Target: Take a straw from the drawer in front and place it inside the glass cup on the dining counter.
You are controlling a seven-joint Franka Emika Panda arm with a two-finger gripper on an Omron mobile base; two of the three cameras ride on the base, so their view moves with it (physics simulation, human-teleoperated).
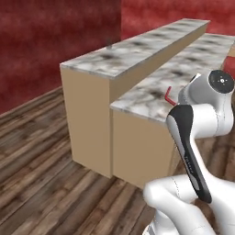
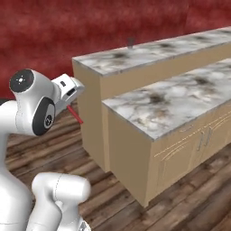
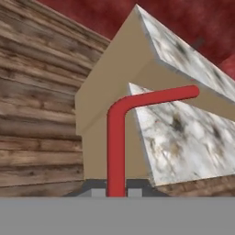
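Closest to my hand camera is the straw [image 3: 116,151], a red stick that rises from between the two dark finger tips and bends over sharply toward the marble; I read the gripper [image 3: 116,192] as clamped shut on its lower end, which keeps the long leg upright and the bent end leading. From the right base view the straw [image 2: 75,113] pokes down and out of the hand beside the tan end panel, and from the left base view only a short red piece [image 1: 169,96] peeks past the white wrist against the lower marble top. I judge the pickup done and the carry under way, so the arm is held up at counter height, well short of the target. The dining counter [image 1: 137,48] is the taller, longer slab behind the lower cabinet run [image 2: 180,101]. On its top I can make out a small greyish smudge that I take for the glass cup [image 2: 131,43], too faint to tell its rim or whether it stands upright. My own arm hides much of the hand in the left base view.
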